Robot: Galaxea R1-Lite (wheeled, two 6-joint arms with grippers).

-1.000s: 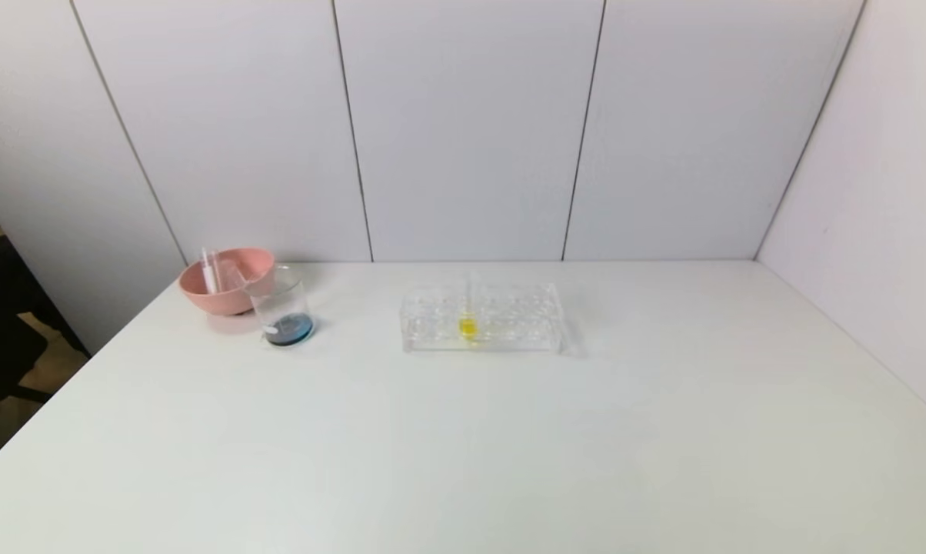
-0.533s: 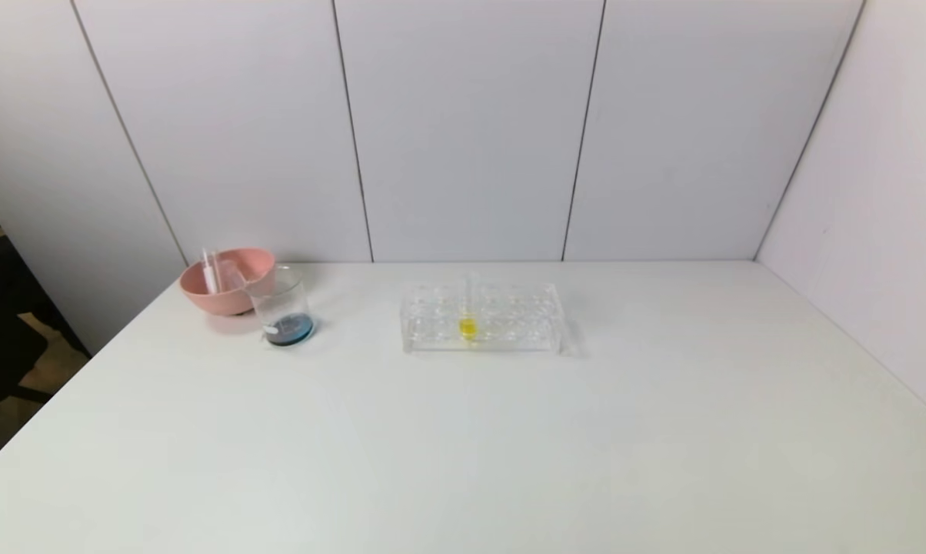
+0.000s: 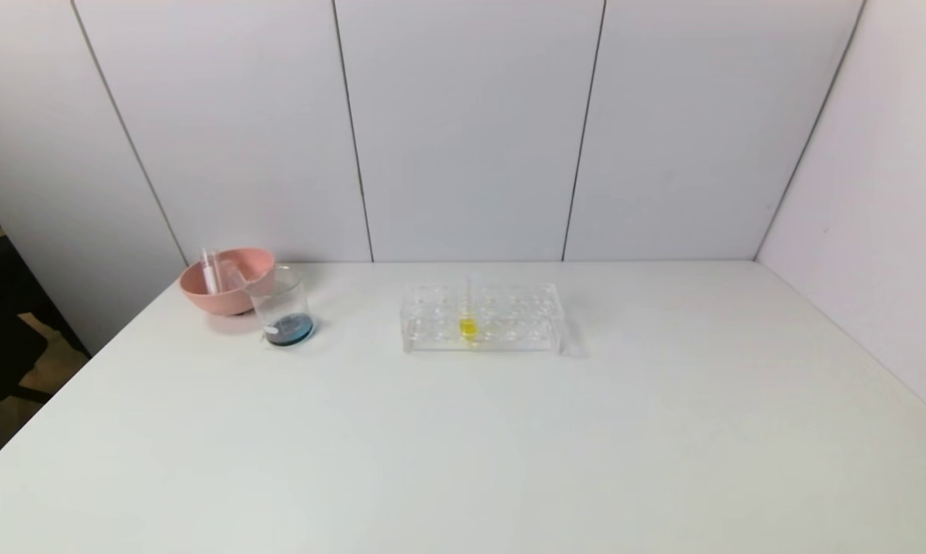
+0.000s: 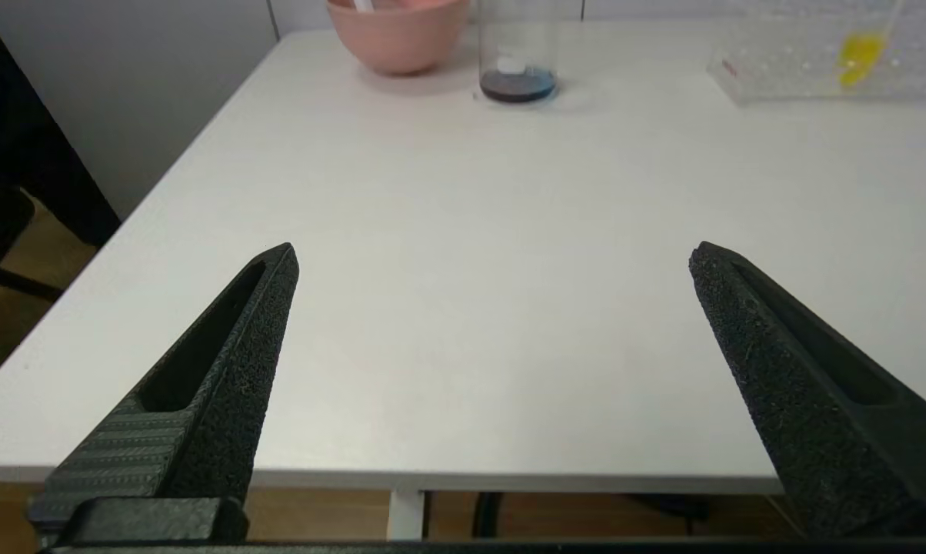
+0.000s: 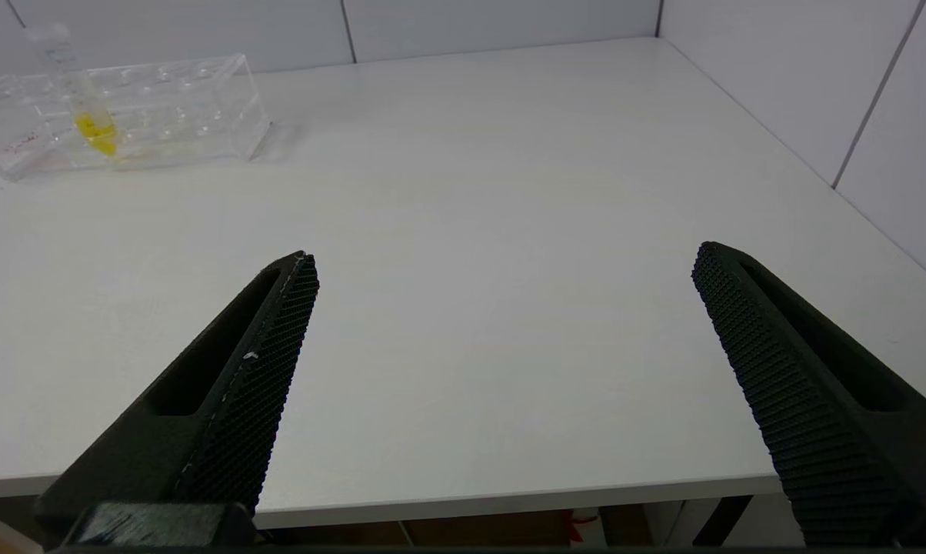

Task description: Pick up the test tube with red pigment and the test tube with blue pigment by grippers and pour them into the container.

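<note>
The container [image 3: 282, 308], a clear glass beaker, stands at the table's far left and holds dark blue-purple liquid; it also shows in the left wrist view [image 4: 518, 54]. No tube with red or blue liquid is in view. Two clear, empty-looking tubes [image 3: 210, 271] lean in the pink bowl [image 3: 236, 296]. My left gripper [image 4: 494, 258] is open and empty over the table's near left edge. My right gripper [image 5: 505, 261] is open and empty over the near right edge. Neither arm shows in the head view.
A clear tube rack [image 3: 481, 318] stands mid-table at the back with one yellow-liquid tube [image 3: 467, 319] in it; it also shows in the right wrist view [image 5: 124, 115]. White wall panels close the back and right side. The table edge drops off at the left.
</note>
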